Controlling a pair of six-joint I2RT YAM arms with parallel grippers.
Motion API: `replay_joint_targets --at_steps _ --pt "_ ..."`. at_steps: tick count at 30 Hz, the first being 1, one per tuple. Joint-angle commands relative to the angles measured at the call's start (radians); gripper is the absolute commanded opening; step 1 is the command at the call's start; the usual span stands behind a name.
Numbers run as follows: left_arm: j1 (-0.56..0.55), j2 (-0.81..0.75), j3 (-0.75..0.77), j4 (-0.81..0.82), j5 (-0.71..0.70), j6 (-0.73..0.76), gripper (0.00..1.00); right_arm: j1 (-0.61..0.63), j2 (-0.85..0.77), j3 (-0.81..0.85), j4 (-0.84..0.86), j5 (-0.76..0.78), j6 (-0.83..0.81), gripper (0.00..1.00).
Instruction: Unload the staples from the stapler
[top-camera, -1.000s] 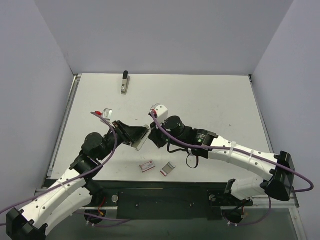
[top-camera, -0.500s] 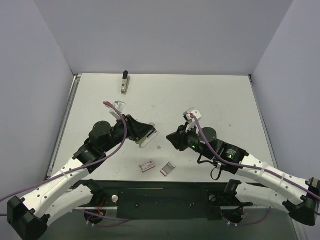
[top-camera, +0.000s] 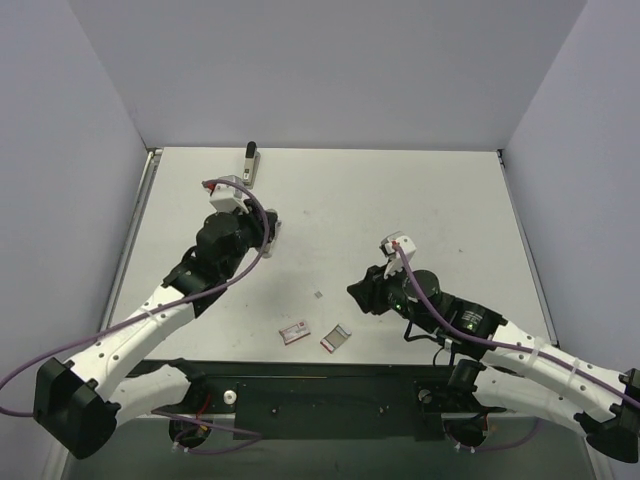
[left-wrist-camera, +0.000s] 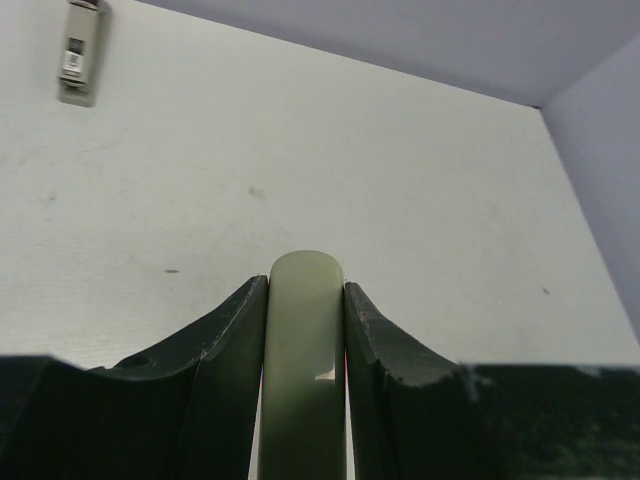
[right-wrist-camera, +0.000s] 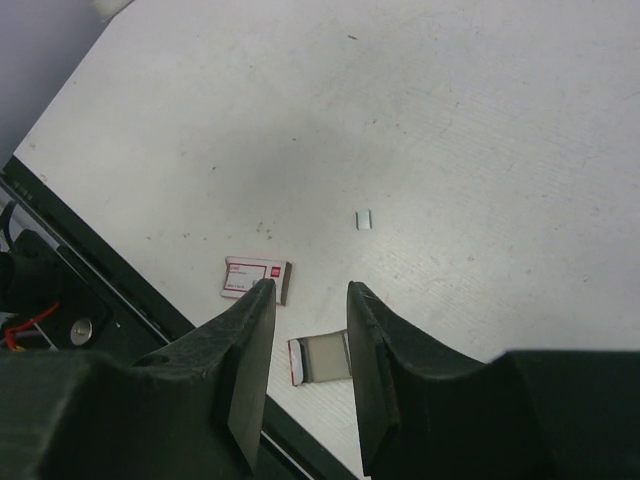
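The stapler, a slim silvery-beige bar with a black end, lies at the table's back edge; it also shows in the left wrist view. My left gripper is shut on a pale beige round-ended bar, held above the table to the near right of the stapler; the jaws press on both its sides. A tiny silvery strip of staples lies loose mid-table, also seen in the right wrist view. My right gripper is open and empty, just right of that strip.
A small red-and-white box and a small grey box lie near the table's front edge, below my right gripper. Purple walls enclose the table at the back and sides.
My left arm has swung from the table's middle to the back left, carrying the pale bar. My right arm has pulled back to the near right. The staple strip now lies exposed.
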Motion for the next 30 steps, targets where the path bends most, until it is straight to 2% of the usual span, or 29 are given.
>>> replay_joint_targets --at_steps 1,4,6,11,18,21,27,30 --pt "0.040 0.067 0.063 0.054 -0.212 0.128 0.00 0.005 -0.003 -0.024 -0.003 0.032 0.021 0.31" --pt "0.083 0.162 0.084 0.071 -0.303 0.194 0.00 0.005 -0.009 -0.049 0.012 0.028 0.038 0.33" --pt "0.134 0.227 0.092 0.103 -0.315 0.210 0.00 0.008 -0.006 -0.061 0.028 0.012 0.048 0.33" --pt "0.270 0.366 0.121 0.161 -0.261 0.200 0.00 0.025 0.018 -0.076 0.049 0.002 0.053 0.33" --pt "0.421 0.648 0.277 0.178 -0.163 0.188 0.00 0.034 0.049 -0.078 0.081 -0.014 0.042 0.34" --pt "0.467 0.750 0.353 0.154 -0.109 0.170 0.00 0.034 0.061 -0.078 0.086 -0.009 0.032 0.34" --pt "0.499 0.918 0.558 -0.021 -0.068 0.139 0.00 0.032 0.106 -0.076 0.106 0.002 0.013 0.34" --pt "0.500 0.963 0.590 -0.093 -0.066 0.113 0.00 0.031 0.127 -0.070 0.117 -0.006 0.013 0.35"
